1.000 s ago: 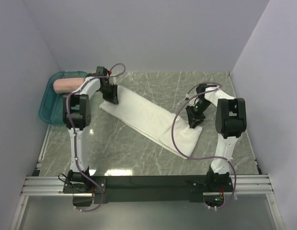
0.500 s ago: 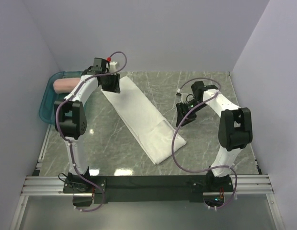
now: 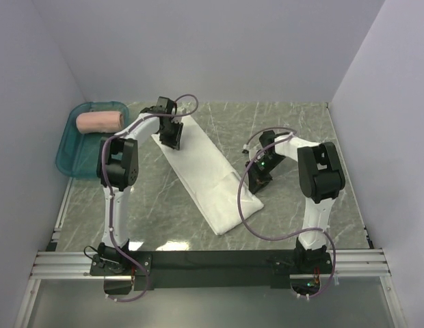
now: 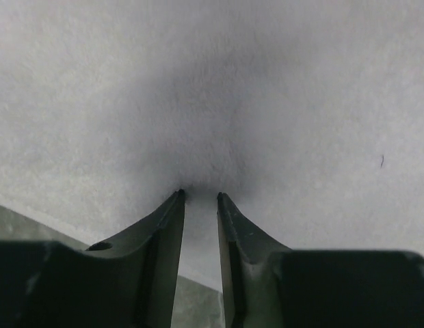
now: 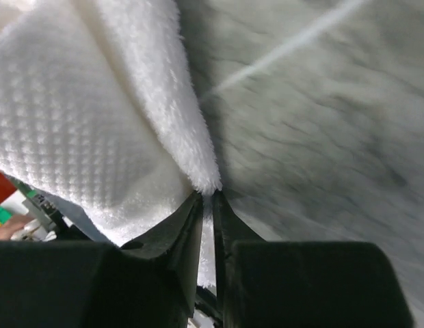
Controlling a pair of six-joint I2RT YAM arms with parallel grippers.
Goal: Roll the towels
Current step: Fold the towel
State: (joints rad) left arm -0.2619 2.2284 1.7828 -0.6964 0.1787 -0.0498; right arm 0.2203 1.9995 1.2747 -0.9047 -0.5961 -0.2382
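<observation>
Grey marble-patterned table point(image 3: 301, 123), seen from above, with both arms reaching over it. A white cloth towel point(image 3: 205, 174), folded into a long narrow strip, lay flat near the middle of the table. Its long axis ran diagonally: the far end pointed toward the back left, and the near end pointed toward the front edge, slightly right of centre.

A teal translucent plastic tray point(image 3: 68, 154) sat at the far left edge, well apart from the strip. In it lay a salmon-pink rolled towel point(image 3: 100, 121), its axis running left to right.

The left gripper point(image 3: 172, 137) stood on the far end of the white cloth towel point(image 4: 267, 89). Its fingers were nearly closed, tips pressed into the cloth with nothing caught between them point(image 4: 200, 196).

The right gripper point(image 3: 258, 183) met the strip's right long edge, toward the near end. Its fingers were drawn almost together point(image 5: 207, 196), pinching the fluffy edge of the white cloth towel point(image 5: 82, 116), which rose off the table there.
</observation>
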